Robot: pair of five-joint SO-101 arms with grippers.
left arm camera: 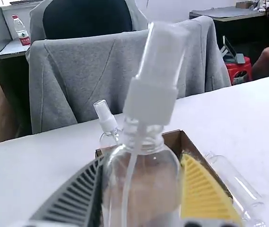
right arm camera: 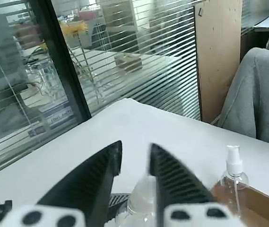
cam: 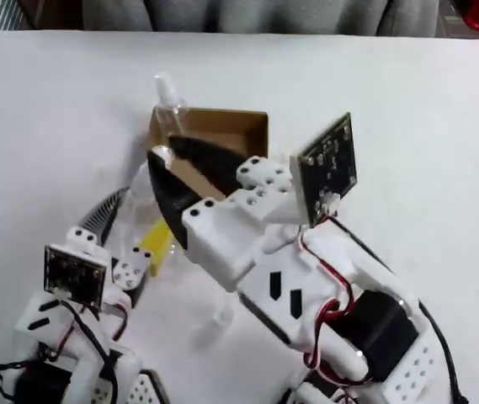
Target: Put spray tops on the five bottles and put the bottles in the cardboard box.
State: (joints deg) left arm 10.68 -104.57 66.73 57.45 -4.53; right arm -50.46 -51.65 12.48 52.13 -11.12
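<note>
1. A clear bottle [left arm camera: 141, 189], fitted with a spray top [left arm camera: 155, 75], is clamped upright between the grey and yellow fingers [left arm camera: 203, 194] of the left gripper [left arm camera: 141, 161].
2. The right gripper [right arm camera: 135, 146] is held just above that top. Its black jaws are narrowly parted, and nothing is seen gripped.
3. The cardboard box [left arm camera: 191, 142] is found just beyond the left gripper, with a second topped bottle [left arm camera: 107, 125] stood in its far corner.
4. Another bottle [left arm camera: 236, 182] is laid on the table [left arm camera: 247, 118] beside the yellow finger.

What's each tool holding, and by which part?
Left tool grips a clear bottle by its body, below the spray top. Right tool is open, holding nothing.
</note>
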